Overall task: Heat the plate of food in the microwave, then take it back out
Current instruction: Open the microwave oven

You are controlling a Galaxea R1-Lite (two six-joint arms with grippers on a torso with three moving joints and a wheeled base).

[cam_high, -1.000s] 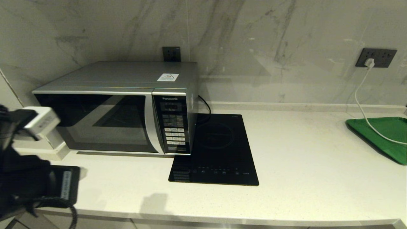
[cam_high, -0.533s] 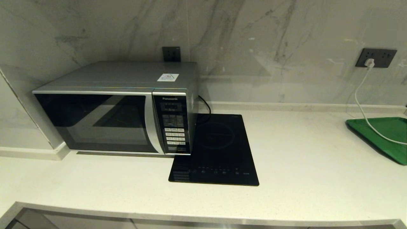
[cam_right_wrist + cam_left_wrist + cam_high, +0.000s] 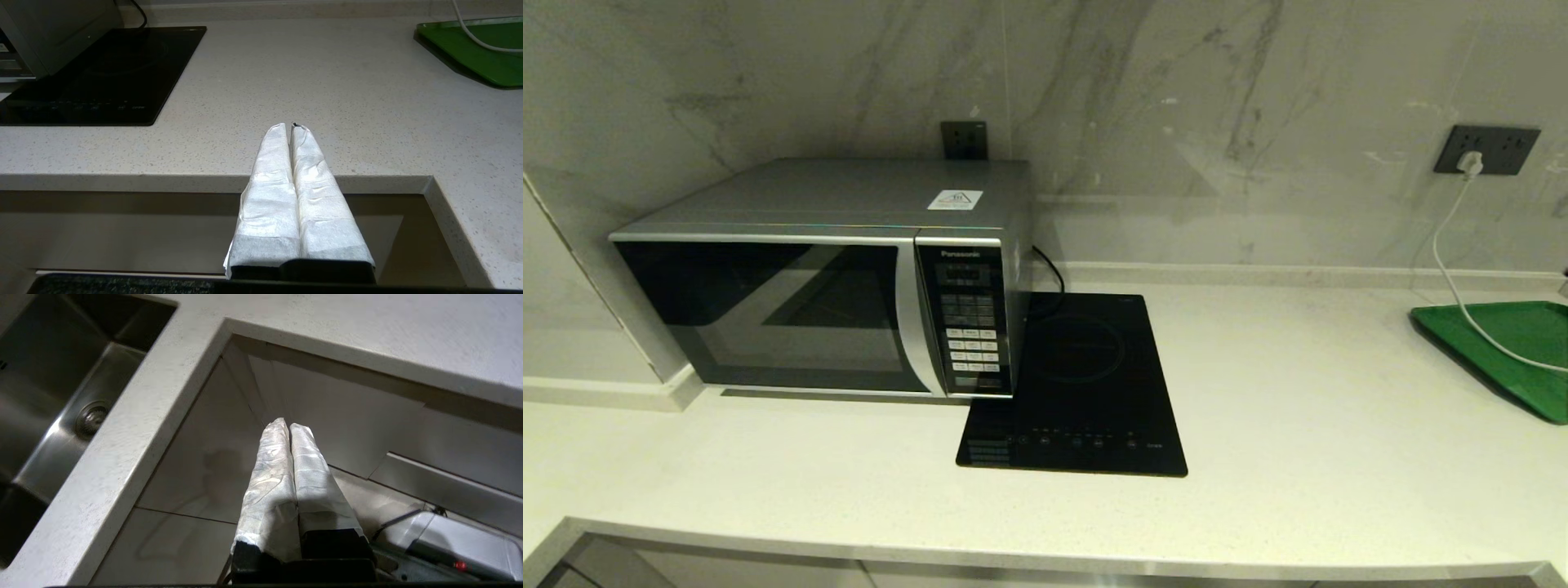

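The silver Panasonic microwave [image 3: 825, 278] stands at the back left of the counter, its dark glass door closed and its keypad [image 3: 969, 327] facing me. A corner of the microwave [image 3: 36, 36] shows in the right wrist view. The plate of food is out of view. My left gripper [image 3: 289, 425] hangs shut and empty below the counter's front edge. My right gripper [image 3: 289, 127] is also shut and empty, level with the counter's front edge. Neither arm appears in the head view.
A flat black induction hob [image 3: 1086, 384] lies just right of the microwave. A green tray [image 3: 1507, 351] sits at the far right with a white cable [image 3: 1450, 269] over it. A steel sink [image 3: 61, 396] lies beyond the counter's left end.
One second ago the left arm stood at the left edge of the head view; it has dropped out of that view. Nothing else moved.
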